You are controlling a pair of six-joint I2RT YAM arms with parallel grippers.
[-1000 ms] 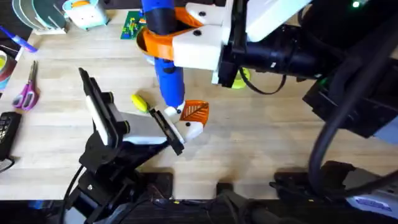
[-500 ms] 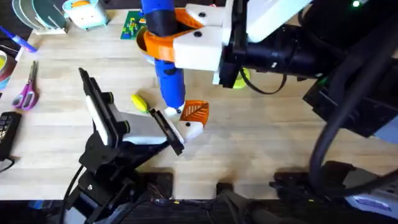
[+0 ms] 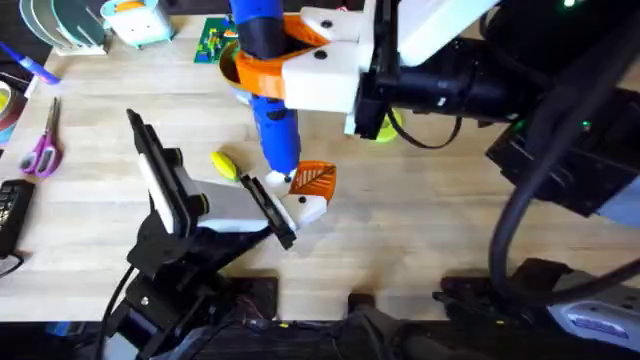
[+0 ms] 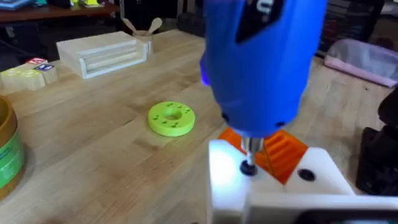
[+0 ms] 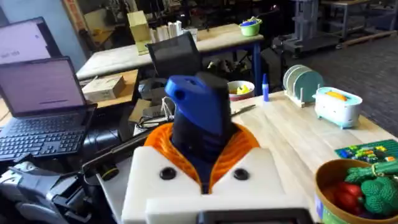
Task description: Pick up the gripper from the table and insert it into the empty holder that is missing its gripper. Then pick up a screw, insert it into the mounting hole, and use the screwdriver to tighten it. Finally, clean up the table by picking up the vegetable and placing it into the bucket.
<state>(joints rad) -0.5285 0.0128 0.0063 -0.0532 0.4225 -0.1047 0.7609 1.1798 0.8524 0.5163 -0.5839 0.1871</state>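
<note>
My right gripper [image 3: 262,62], white with orange pads, is shut on the blue screwdriver [image 3: 272,125], which stands nearly upright. In the right wrist view the pads [image 5: 155,140] clasp the screwdriver [image 5: 198,112]. Its metal tip rests on a dark screw [image 4: 249,167] in the pale holder [image 4: 227,180]. The orange ribbed gripper [image 4: 286,149] sits in that holder. From above, the holder is part of my left gripper [image 3: 275,212], with the orange gripper [image 3: 316,179] at its far end. The yellow vegetable [image 3: 224,165] lies just left of them. The green-and-tan bucket [image 4: 7,149] shows partly.
A lime-green disc [image 4: 171,118] lies flat beyond the holder. A bowl [image 5: 354,186] of red and green toy produce sits behind my right gripper. Pink-handled scissors [image 3: 42,150] lie at the left edge. A wooden box [image 4: 102,55] stands far back.
</note>
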